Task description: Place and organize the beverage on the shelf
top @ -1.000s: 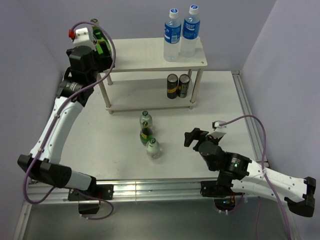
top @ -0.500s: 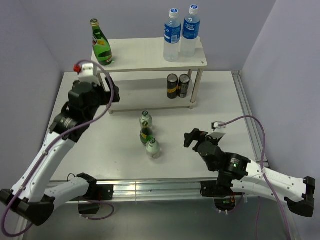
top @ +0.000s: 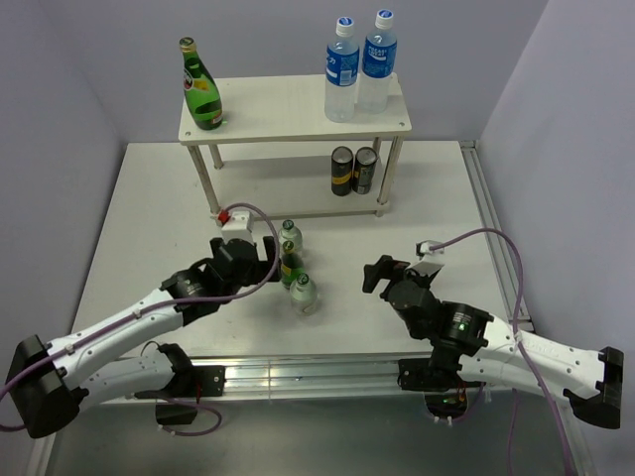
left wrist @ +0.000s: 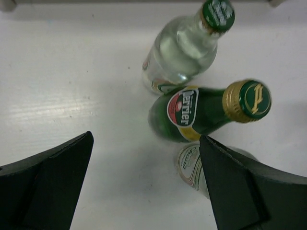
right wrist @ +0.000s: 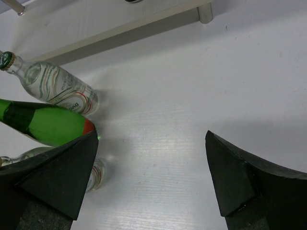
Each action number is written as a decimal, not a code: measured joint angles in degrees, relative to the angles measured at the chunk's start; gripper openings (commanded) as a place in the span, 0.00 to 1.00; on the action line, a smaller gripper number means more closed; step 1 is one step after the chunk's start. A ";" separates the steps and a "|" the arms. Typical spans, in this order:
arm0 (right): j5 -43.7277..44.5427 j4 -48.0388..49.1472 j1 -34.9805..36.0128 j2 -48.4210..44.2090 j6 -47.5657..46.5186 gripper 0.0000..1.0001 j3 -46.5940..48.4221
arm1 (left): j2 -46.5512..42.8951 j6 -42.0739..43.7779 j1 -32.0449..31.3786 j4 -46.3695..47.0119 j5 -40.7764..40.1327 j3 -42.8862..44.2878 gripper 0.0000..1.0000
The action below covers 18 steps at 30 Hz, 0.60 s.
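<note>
Three of the six bottles stand in a short row on the white table [top: 159, 218], which plain lilac walls [top: 60, 79] close in on three sides. The row is just in front of the low two-tier rack of pale wood [top: 288, 124]. Nearest the rack is a small clear green-capped bottle [top: 290, 236]. A green glass bottle with a yellow-red label [top: 289, 266] is in the middle, and a second small clear bottle [top: 304, 295] is nearest the arms.

The rack's top board carries the other three. Another green glass bottle [top: 203, 94] is at its left end, and two clear plastic blue-labelled bottles, one [top: 341, 69] just beside the other [top: 377, 61], are at its right end. The lower board holds two dark cans, one [top: 342, 171] beside the other [top: 365, 170].

The left gripper [top: 266, 260] is spread wide and empty, close against the row's left side. The right gripper [top: 382, 273] also gapes wide and holds nothing, well apart to the right.
</note>
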 measured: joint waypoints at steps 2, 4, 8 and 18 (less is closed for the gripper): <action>0.04 -0.20 0.00 -0.52 0.02 1.00 -0.09 | 0.79 -1.62 -1.66 1.14 -1.07 -1.90 0.99; 0.07 -0.46 0.00 -1.03 0.07 1.00 -0.26 | 1.16 -2.86 -2.84 2.64 -1.68 -3.37 0.99; 0.20 -0.79 0.00 -1.75 0.11 1.00 -0.39 | 3.15 -4.48 -4.17 6.97 -2.14 -5.35 0.99; 0.50 -0.92 0.00 -0.87 0.46 1.00 -0.42 | 14.62 -5.92 -8.63 16.59 -3.21 -7.30 0.99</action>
